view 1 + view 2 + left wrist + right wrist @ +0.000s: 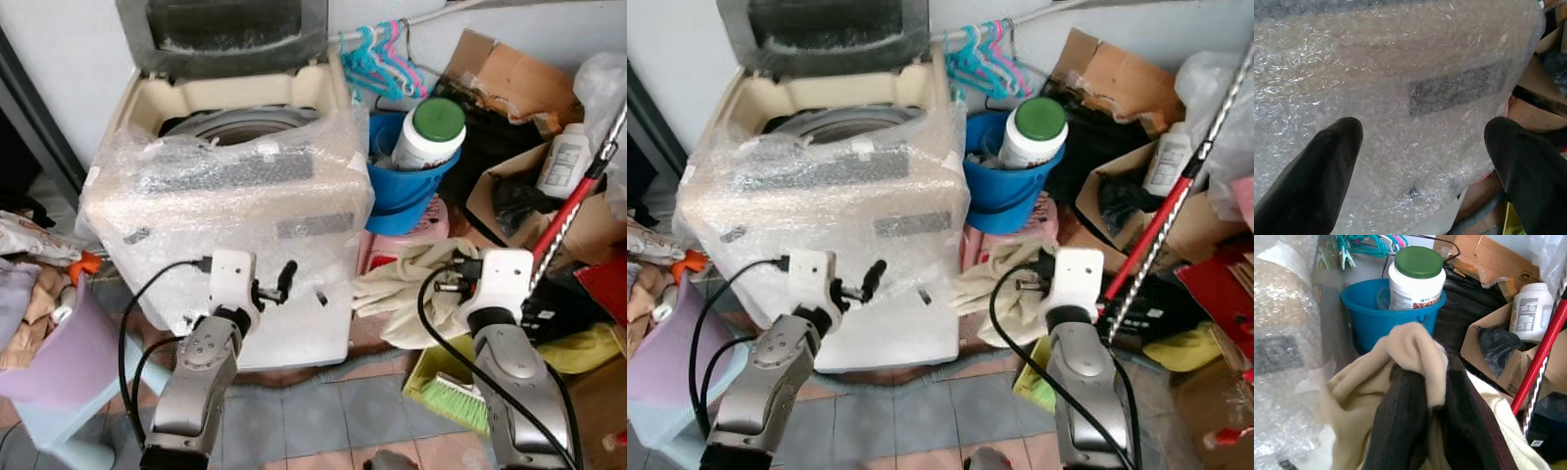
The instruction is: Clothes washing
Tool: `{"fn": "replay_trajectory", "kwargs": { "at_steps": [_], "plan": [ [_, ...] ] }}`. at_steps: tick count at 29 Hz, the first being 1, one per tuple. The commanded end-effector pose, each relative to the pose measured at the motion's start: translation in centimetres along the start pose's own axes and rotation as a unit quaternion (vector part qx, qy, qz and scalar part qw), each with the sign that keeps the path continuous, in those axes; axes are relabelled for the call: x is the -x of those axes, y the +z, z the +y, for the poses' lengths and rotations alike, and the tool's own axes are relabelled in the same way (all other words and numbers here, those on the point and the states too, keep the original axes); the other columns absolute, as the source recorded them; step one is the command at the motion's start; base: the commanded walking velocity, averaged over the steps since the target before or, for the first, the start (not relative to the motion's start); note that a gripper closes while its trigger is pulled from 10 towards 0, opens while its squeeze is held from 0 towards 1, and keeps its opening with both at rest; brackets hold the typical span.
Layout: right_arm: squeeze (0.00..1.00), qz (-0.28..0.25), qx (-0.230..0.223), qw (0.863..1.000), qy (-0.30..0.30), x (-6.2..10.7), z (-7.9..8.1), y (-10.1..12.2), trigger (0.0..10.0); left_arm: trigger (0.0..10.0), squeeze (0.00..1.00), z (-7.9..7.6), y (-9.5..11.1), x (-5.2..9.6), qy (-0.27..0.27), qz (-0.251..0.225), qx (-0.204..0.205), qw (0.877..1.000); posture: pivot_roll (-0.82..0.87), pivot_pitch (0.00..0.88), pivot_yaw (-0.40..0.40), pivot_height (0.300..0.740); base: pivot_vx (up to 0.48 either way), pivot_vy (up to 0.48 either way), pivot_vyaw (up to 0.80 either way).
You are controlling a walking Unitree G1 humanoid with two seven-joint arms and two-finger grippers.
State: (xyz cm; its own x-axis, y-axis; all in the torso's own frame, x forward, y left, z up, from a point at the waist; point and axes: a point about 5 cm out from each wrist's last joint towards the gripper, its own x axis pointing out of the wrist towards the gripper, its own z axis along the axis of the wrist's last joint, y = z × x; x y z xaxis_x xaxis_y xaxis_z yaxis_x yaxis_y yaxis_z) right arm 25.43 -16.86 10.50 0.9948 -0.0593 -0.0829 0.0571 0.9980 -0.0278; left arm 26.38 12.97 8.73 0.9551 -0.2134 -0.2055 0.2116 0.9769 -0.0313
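Here the right pincer (pixel 1422 396) grips cream cloth (pixel 407 284) beside the washer (pixel 235 176); left pincer (pixel 1420 166) gapes.

washer lid (pixel 225 34) cropped (top), drum interior (pixel 240 125) unseen

Head stereo pair looks forward and down on the washing machine (pixel 235 166); left wrist camera faces its wrapped front closely, right wrist camera the blue bucket (pixel 1378 316), both shared with head views.
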Motion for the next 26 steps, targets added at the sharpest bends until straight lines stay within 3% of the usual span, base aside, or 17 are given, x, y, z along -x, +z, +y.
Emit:
{"fn": "replay_trajectory", "kwargs": {
  "at_steps": [1, 14, 26],
  "plan": [
    [0.00, -0.008, 0.004, 1.000, -0.003, 0.00, -0.29, 0.45, 10.0, 10.0, 0.00, -0.34, -0.14, -0.09, -0.005, 0.007, -0.002, 1.000, -0.05, 0.000, 0.050, 0.740, 0.000, 0.000, -0.80],
    [0.00, -0.007, 0.004, 1.000, -0.003, 0.13, -0.19, 0.33, 10.0, 10.0, 0.00, -0.46, -0.36, 0.05, -0.010, 0.020, 0.002, 1.000, -0.05, 0.000, 0.056, 0.740, 0.000, 0.000, -0.80],
    [0.00, 0.002, 0.002, 1.000, -0.007, 0.41, -0.42, -0.03, 10.0, 10.0, 0.00, -0.14, -0.83, 0.66, -0.013, 0.035, -0.019, 0.999, -0.06, 0.000, 0.059, 0.740, 0.000, 0.000, -0.80]
  ]
}}
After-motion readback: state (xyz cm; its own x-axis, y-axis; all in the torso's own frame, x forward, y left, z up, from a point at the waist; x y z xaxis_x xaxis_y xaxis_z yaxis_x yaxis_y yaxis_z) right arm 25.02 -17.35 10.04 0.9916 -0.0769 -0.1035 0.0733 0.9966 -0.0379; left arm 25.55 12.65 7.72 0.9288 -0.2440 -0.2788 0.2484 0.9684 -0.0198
